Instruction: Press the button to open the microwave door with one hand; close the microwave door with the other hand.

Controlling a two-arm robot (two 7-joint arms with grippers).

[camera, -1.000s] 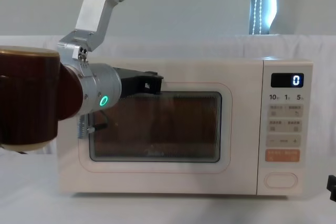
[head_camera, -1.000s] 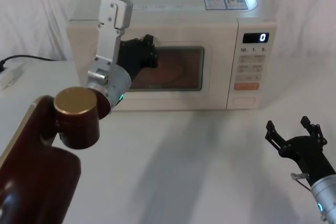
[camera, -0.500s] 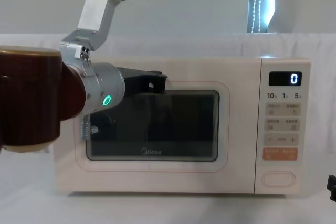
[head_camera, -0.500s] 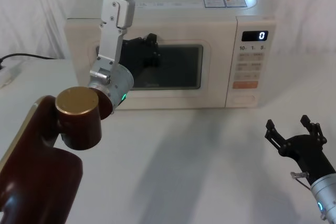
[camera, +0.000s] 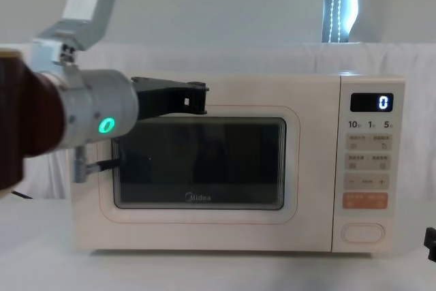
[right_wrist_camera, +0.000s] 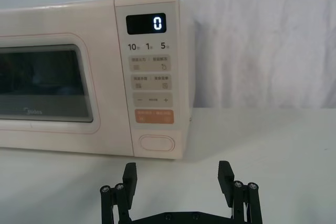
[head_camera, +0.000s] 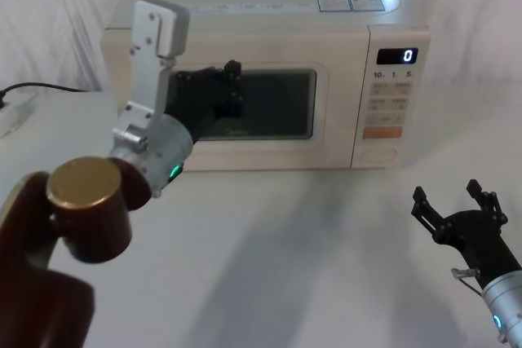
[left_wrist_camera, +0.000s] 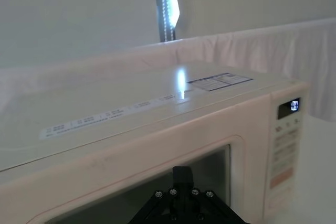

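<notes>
The cream microwave door (head_camera: 269,152) (camera: 204,219) with its dark window lies flush with the oven front. My left gripper (head_camera: 232,79) (camera: 199,97) (left_wrist_camera: 181,174), black on a silver wrist with a green ring, hovers shut before the window's upper left corner; whether it touches the door I cannot tell. The oval cream button (head_camera: 377,153) (right_wrist_camera: 156,143) (camera: 362,232) sits at the bottom of the control panel. My right gripper (head_camera: 451,201) (right_wrist_camera: 177,174) stands open and empty low over the table at the front right, well short of the button.
The display (head_camera: 397,56) reads 0, and an orange key (right_wrist_camera: 154,116) sits just above the button. A black cable (head_camera: 41,87) runs along the table's left. The white table (head_camera: 310,242) spreads in front of the oven, with a white curtain behind.
The lit, reddish window has gone dark and the door now lies flush. My left gripper and wrist have drawn back toward me and to the left. The right arm has not moved.
</notes>
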